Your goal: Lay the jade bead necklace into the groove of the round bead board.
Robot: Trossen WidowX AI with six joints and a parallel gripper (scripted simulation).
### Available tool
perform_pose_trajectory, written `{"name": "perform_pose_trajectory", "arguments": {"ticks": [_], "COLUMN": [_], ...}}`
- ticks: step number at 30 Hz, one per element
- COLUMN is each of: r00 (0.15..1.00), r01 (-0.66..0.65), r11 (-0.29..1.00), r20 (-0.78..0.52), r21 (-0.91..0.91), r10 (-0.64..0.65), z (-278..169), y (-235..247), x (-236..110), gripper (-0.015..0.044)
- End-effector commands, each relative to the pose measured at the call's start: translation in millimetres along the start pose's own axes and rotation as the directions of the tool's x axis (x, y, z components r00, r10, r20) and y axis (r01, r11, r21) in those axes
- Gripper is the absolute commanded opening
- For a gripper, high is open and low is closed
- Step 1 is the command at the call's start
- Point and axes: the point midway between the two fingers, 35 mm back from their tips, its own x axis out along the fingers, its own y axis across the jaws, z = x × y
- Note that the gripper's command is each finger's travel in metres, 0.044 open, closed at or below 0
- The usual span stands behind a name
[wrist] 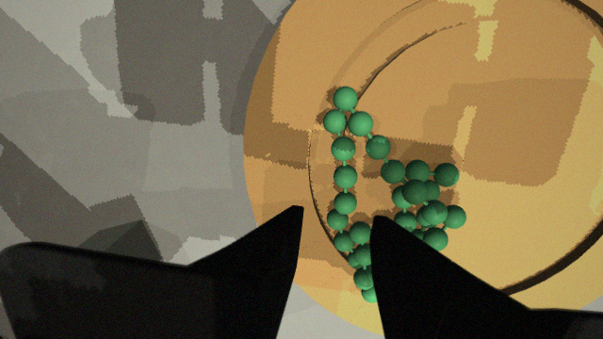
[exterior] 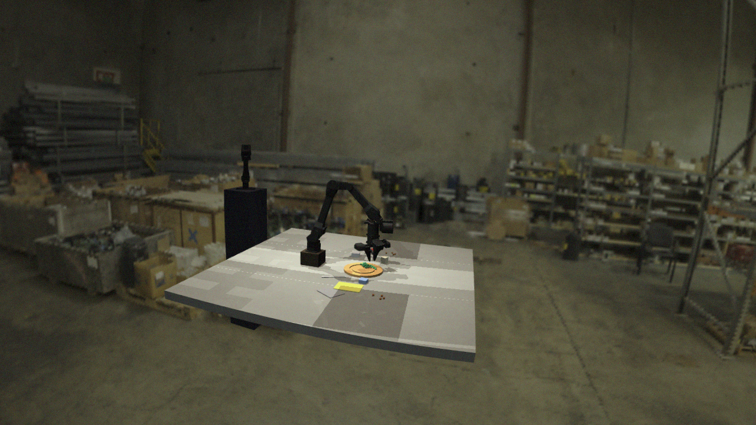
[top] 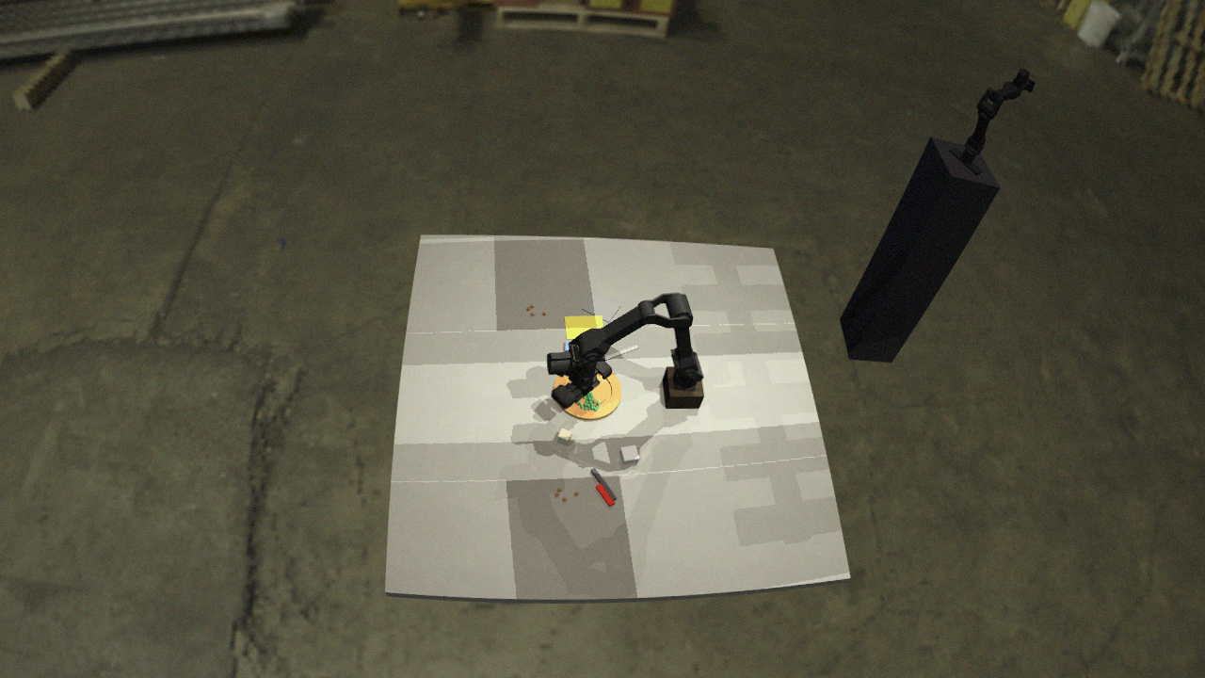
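Observation:
The jade bead necklace (wrist: 345,176) (top: 591,403) (exterior: 365,265) lies bunched on the round orange bead board (wrist: 518,118) (top: 605,391) (exterior: 356,271). One strand runs along the left arc of the groove; the other beads sit in a heap just inside it. My gripper (wrist: 336,222) (top: 577,395) (exterior: 374,258) hovers a little above the board's edge, over the near end of the necklace. Its fingers stand narrowly apart, with some beads showing through the gap below them. It holds nothing.
A yellow pad (top: 583,322) (exterior: 348,286) lies beside the board. Two small cubes (top: 564,435) (top: 629,454), a red-and-grey tool (top: 603,492) and loose brown beads (top: 562,493) lie on the table. The arm's base (top: 682,392) stands right of the board. A dark pillar (top: 918,252) stands off the table.

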Motion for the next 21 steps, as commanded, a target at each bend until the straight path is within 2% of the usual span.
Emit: {"name": "perform_pose_trajectory", "arguments": {"ticks": [1,13,21], "r00": [1.0,1.0,1.0], "r01": [0.007,0.014,0.014], "r11": [1.0,1.0,1.0], "r20": [-0.005,-0.01,-0.01], "r21": [0.001,0.004,0.004], "r10": [-0.007,-0.014,-0.014], "z": [-1.4,-3.3,-3.4], "y": [-1.8,-4.2,-4.4], "x": [7.5,27.0,28.1], "gripper": [0.012,0.012,0.012]}}
